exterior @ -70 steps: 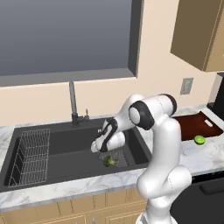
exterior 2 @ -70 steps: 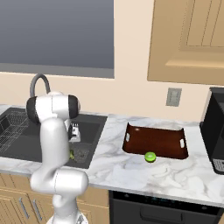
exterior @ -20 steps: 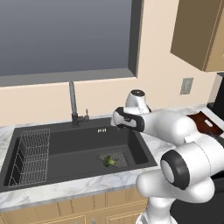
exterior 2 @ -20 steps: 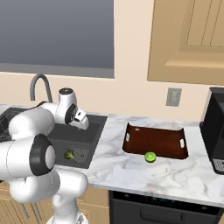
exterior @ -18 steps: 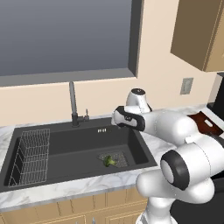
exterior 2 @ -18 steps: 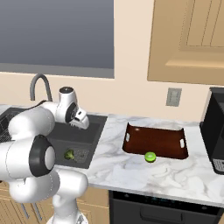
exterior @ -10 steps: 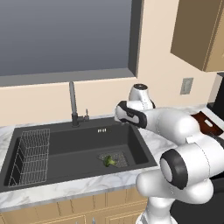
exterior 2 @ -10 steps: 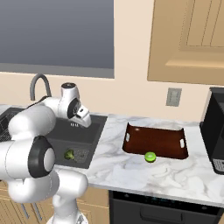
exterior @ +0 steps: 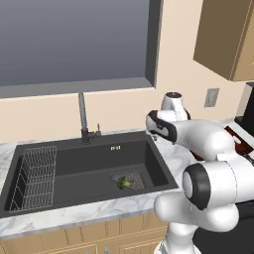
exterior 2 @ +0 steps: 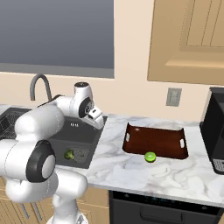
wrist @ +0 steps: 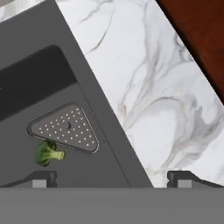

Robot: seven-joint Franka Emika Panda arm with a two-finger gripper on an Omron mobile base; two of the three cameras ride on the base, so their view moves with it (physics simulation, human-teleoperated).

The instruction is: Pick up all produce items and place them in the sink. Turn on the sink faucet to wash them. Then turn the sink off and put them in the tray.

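A wire rack (exterior: 34, 174) sat at the far left of the sink (exterior: 74, 163), a matte black basin set into a white marble counter (exterior 2: 175, 175) beneath a large grey window (exterior: 74, 42) in a beige wall. The dark faucet (exterior: 83, 119) rose from the back rim at about twelve o'clock of the basin, its small lever just to its right. On the basin floor lay the triangular mesh drain (wrist: 65, 127), and the broccoli floret (exterior: 122, 183) rested at its edge, touching it at roughly seven o'clock in the hand view. The gripper (wrist: 111, 177) hung above the sink's right rim with its jaws spread wide and nothing between them, one tip over the basin, the other over marble. Further right the reddish-brown tray (exterior 2: 135, 144) lay flat on the counter, and the lime-green fruit (exterior 2: 150, 157) sat at about six o'clock of it, at its front rim. A wall outlet (exterior 2: 173, 96) was fixed above the tray, wooden cabinets (exterior 2: 188, 39) hung overhead, and a black appliance (exterior 2: 214, 131) stood at the far right.
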